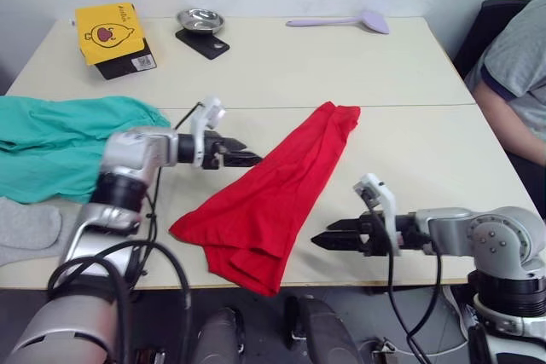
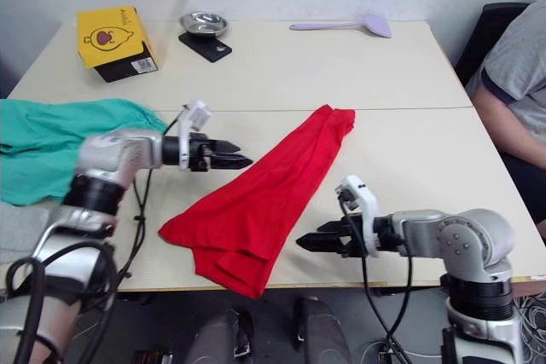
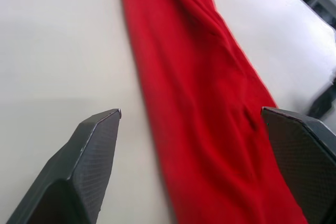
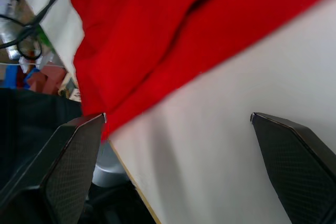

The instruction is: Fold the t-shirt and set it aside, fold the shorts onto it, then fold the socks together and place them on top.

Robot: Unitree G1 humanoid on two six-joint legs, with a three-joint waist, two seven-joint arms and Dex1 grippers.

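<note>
The red t-shirt lies as a long folded strip running diagonally across the table, and its near end hangs over the front edge. My left gripper hovers open at the strip's left edge, about halfway along; in the left wrist view the t-shirt lies between its spread fingers. Just right of the strip's near end, my right gripper is also open with nothing between its fingers, close to the table's front edge. The teal-green shorts are bunched at the far left. A grey sock lies below them.
A yellow box on a black item, a metal bowl on a black scale and a purple spatula sit along the back. A seated person is at the table's right side, beside a black chair.
</note>
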